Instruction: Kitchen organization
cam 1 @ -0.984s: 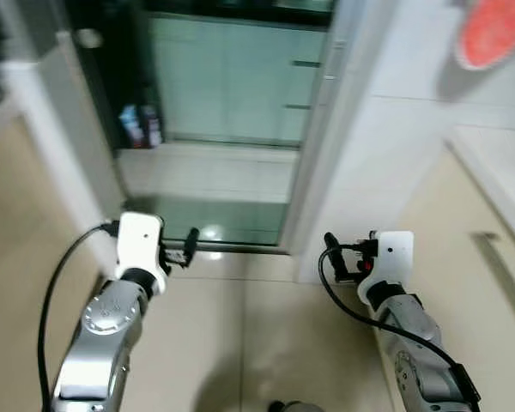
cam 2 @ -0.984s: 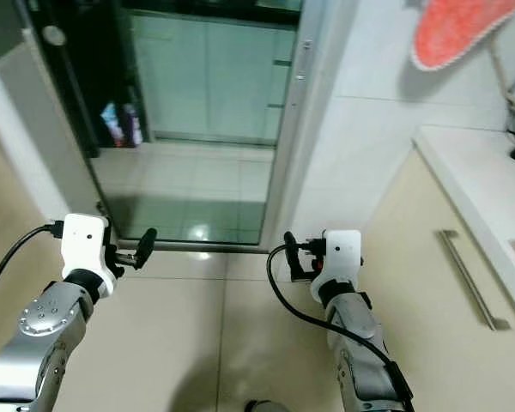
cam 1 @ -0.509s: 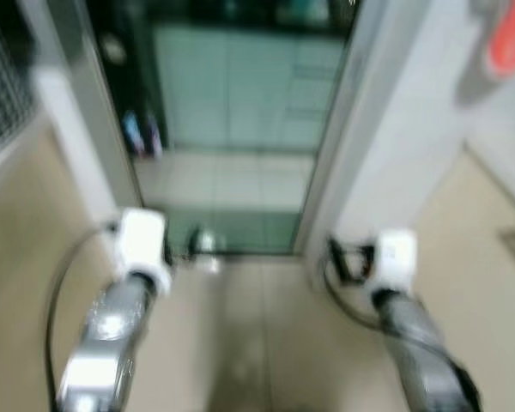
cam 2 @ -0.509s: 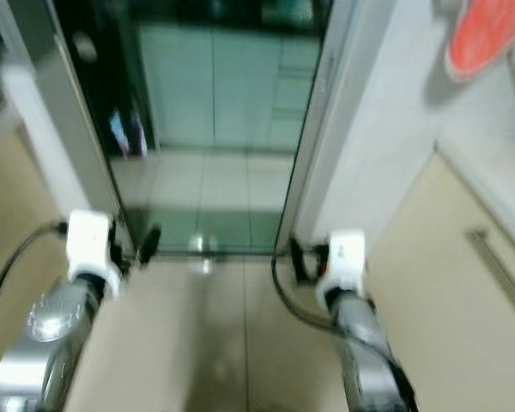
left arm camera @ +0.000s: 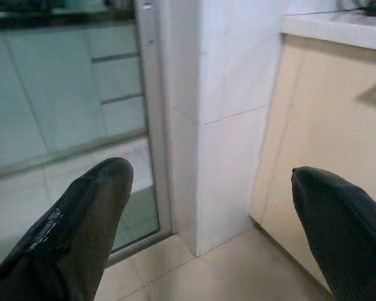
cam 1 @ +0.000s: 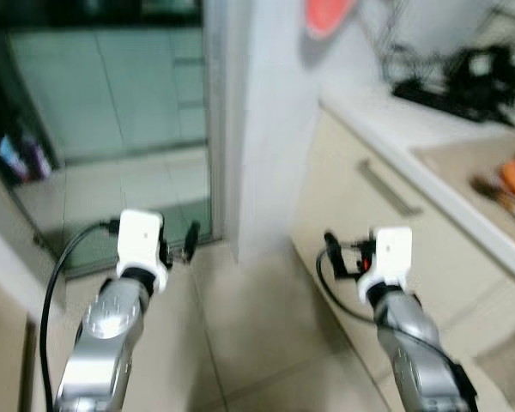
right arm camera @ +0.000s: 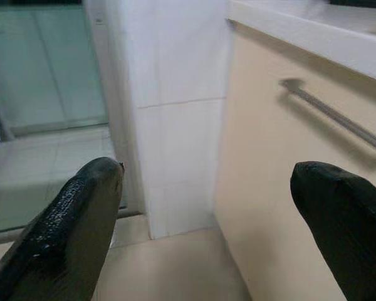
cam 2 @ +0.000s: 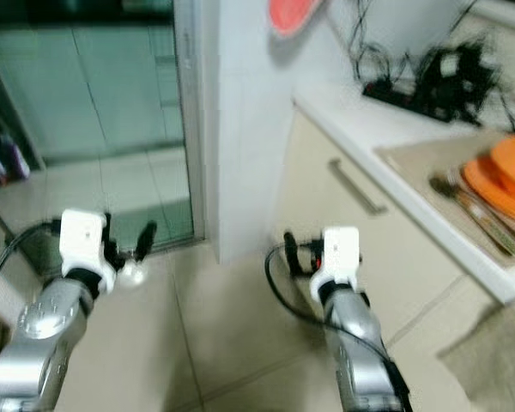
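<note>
Kitchen counter, white-topped with cream cabinet fronts (cam 2: 386,146), runs along the right side of the frame from upper centre down to lower right. On it at the far right: stack of orange plates (cam 2: 505,176) with what look like utensils (cam 2: 472,206) beside them, blurred, all sitting on a beige mat (cam 2: 429,159). Tangle of black cables or a wire rack (cam 2: 438,73) at the back of the counter, upper right; too blurred to tell which. Long metal bar handle (cam 2: 356,186) on the cabinet front, centre right. White tiled wall pillar (cam 2: 240,129) sits centre frame, with a red-orange flat object (cam 2: 290,13) hanging at the top edge. Clear green-tinted glass sliding door (cam 2: 86,86) takes the upper left; small bottles (cam 1: 21,159) on the floor at the far left. Beige floor tiles (cam 2: 223,343) across the bottom. Left gripper (left arm camera: 213,226) held low at lower left, fingers spread wide, nothing between them. Right gripper (right arm camera: 213,226) at lower centre-right just beside the cabinet front, fingers likewise spread, holding nothing. Neither touches the counter. Head views are motion-blurred.
</note>
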